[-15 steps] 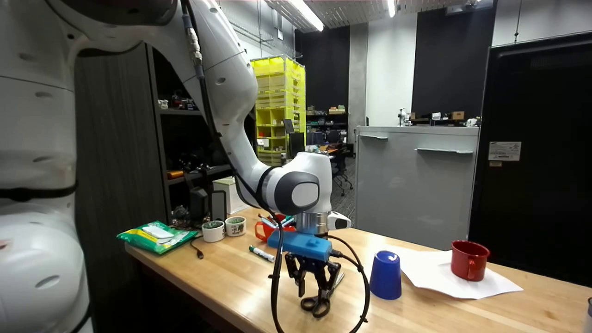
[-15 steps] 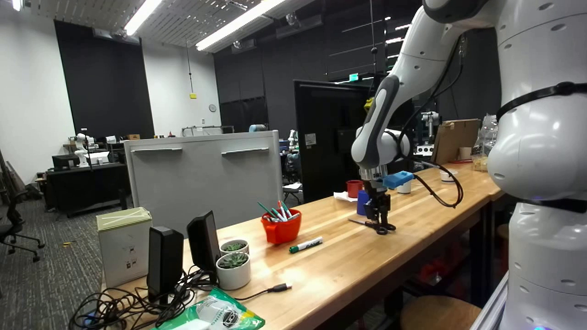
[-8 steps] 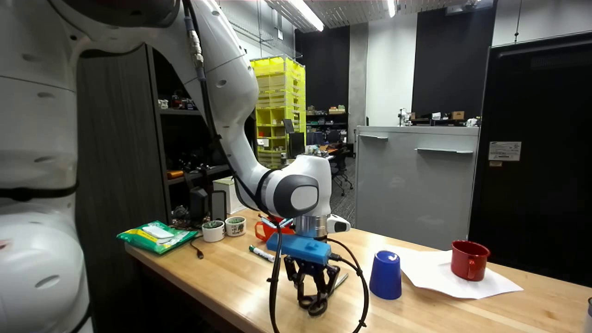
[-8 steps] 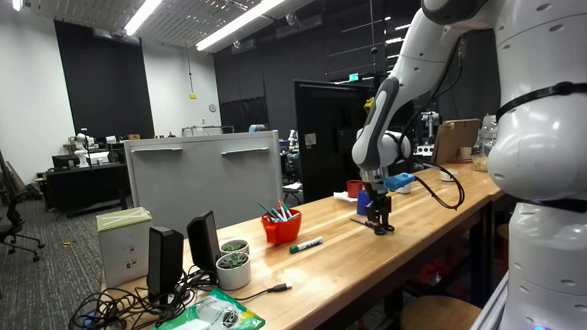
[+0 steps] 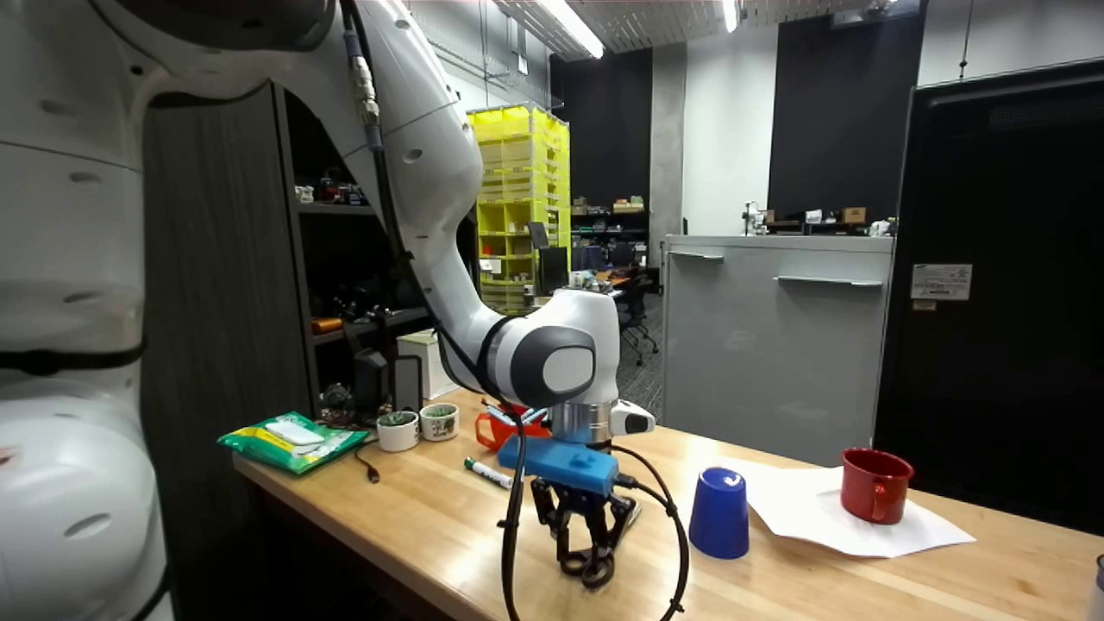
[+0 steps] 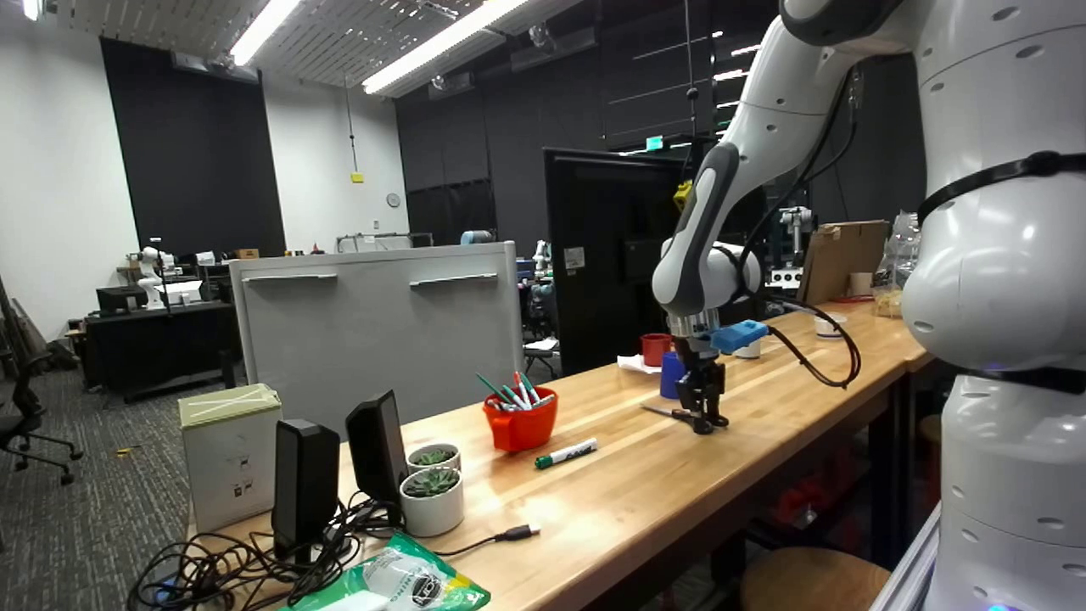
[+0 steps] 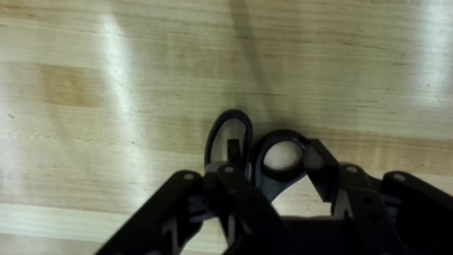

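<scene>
Black-handled scissors lie on the wooden table; their blades point away from my gripper in an exterior view. The wrist view shows the two handle loops between and around the jaws of the gripper. One fingertip stands inside the narrow left loop, near its inner wall. The other finger's pad meets the outer edge of the rounder right loop. The jaws are partway together; whether they clamp the handles firmly is unclear. The blades are hidden beneath the gripper in the wrist view.
Beside the gripper stands an upside-down blue cup. A red mug sits on white paper. On the other side are a marker, a red container of pens and potted plants. A black cable loops beside the gripper.
Over the last second the gripper came down slightly and its fingers drew a little closer together. The scissors shifted and turned slightly between the fingers, while the other objects stayed put.
</scene>
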### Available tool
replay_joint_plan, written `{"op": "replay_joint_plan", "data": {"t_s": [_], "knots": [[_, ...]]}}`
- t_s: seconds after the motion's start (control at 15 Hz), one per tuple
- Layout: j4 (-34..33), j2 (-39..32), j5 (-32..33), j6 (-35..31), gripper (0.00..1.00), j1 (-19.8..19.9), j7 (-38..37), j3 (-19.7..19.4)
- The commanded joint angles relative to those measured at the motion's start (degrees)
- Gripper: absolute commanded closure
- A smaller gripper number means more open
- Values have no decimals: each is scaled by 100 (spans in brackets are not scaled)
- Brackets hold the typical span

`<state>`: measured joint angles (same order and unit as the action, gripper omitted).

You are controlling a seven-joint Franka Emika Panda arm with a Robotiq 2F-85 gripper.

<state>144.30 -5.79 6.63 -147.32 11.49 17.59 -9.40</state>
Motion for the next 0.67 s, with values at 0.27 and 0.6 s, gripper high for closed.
{"op": "replay_joint_plan", "data": {"t_s": [0.27, 0.6], "knots": [[76, -16, -253, -144, 53, 26, 197, 19], [62, -23, -473, -157, 52, 39, 401, 39]]}}
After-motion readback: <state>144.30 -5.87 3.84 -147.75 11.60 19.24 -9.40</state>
